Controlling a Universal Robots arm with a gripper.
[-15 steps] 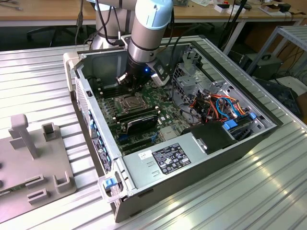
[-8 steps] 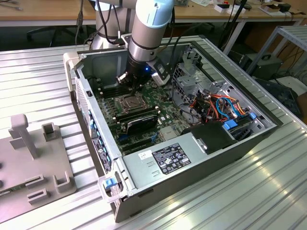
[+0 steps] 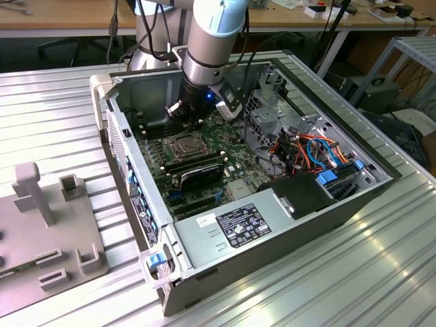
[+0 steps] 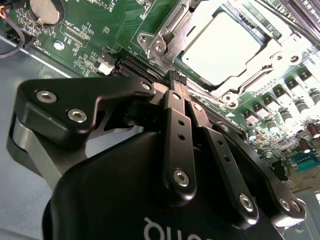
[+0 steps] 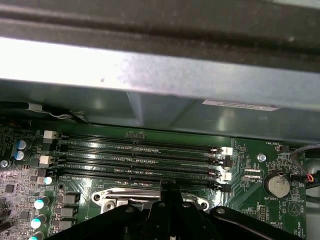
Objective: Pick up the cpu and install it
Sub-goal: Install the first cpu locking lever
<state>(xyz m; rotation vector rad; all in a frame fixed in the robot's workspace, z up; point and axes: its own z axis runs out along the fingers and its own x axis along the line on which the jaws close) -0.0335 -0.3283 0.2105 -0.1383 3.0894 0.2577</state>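
Note:
The cpu [image 4: 220, 42], a bright silver-grey square, lies inside the metal-framed socket [image 4: 165, 35] on the green motherboard [image 4: 90, 45] in the second wrist view. My gripper [image 4: 175, 77] hovers just off the socket's edge, shut with nothing between its black fingers. The first wrist view has the fingertips [image 5: 167, 186] pressed together over the socket's frame [image 5: 120, 196], in front of the memory slots [image 5: 140, 157]. In the exterior view the gripper [image 3: 181, 110] hangs inside the open computer case, a little above and behind the socket [image 3: 182, 144].
The case walls [image 3: 112, 102] ring the motherboard closely. Black memory sticks [image 3: 197, 170] stand beside the socket. A power supply [image 3: 238, 225] and bundled cables [image 3: 306, 150] fill the exterior view's right of the case. A grey fixture [image 3: 48, 225] lies on the ribbed metal table.

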